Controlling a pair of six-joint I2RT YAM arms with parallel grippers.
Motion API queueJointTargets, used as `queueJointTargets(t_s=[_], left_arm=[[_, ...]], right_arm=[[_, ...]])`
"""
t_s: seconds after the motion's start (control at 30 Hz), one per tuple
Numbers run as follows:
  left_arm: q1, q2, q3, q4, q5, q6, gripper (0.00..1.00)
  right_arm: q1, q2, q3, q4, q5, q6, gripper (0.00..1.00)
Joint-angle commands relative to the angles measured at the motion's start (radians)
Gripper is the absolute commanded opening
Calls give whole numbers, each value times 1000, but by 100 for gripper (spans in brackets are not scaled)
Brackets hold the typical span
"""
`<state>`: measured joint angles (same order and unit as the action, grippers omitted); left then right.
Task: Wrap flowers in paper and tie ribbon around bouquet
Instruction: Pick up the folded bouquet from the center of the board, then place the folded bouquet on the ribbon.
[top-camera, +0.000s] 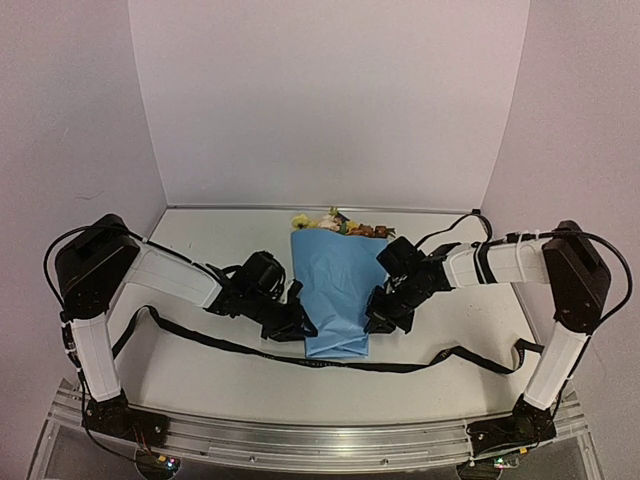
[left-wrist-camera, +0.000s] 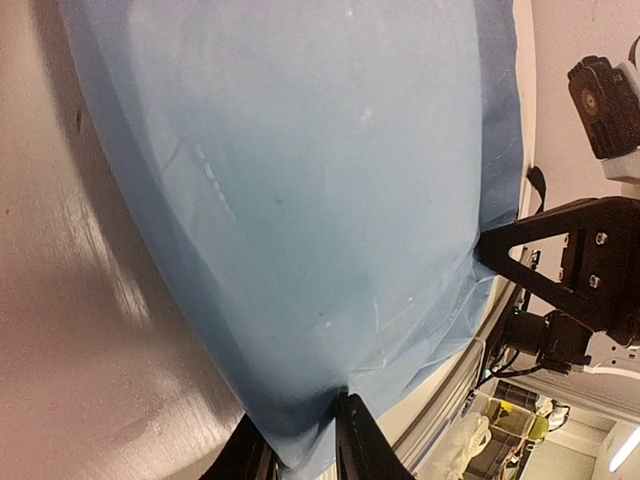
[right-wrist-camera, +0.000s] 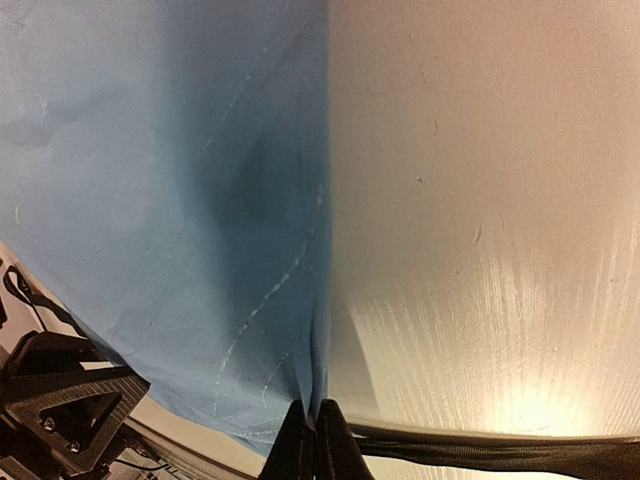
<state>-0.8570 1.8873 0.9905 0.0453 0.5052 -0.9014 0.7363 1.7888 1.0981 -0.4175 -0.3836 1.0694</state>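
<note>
The bouquet (top-camera: 333, 290) lies in the middle of the table as a cone of light-blue paper (left-wrist-camera: 320, 180), narrow end toward me. The flowers (top-camera: 335, 222), yellow, pink and orange, poke out of its far wide end. My left gripper (top-camera: 300, 326) is at the cone's lower left edge; in the left wrist view the gripper (left-wrist-camera: 300, 432) has bunched paper between its fingers (left-wrist-camera: 365, 440). My right gripper (top-camera: 385, 318) is at the lower right edge, and the gripper (right-wrist-camera: 315, 412) is pinched shut on the paper's (right-wrist-camera: 150, 200) edge. The black ribbon (top-camera: 300, 360) lies loose on the table under the cone's tip.
The ribbon (right-wrist-camera: 500, 452) runs along the table just in front of my right fingers, reaching both sides of the table. White walls close in the back and sides. An aluminium rail (top-camera: 320, 435) marks the near table edge.
</note>
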Motion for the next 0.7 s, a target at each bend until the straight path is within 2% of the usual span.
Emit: queueJointTargets(t_s=[0.0, 0.67], left_arm=[[-6, -74, -1, -5, 54, -28, 22], [-110, -234, -170, 29, 7, -124, 22]], right_arm=[[34, -52, 14, -36, -2, 44, 0], [199, -156, -120, -53, 138, 122, 0]])
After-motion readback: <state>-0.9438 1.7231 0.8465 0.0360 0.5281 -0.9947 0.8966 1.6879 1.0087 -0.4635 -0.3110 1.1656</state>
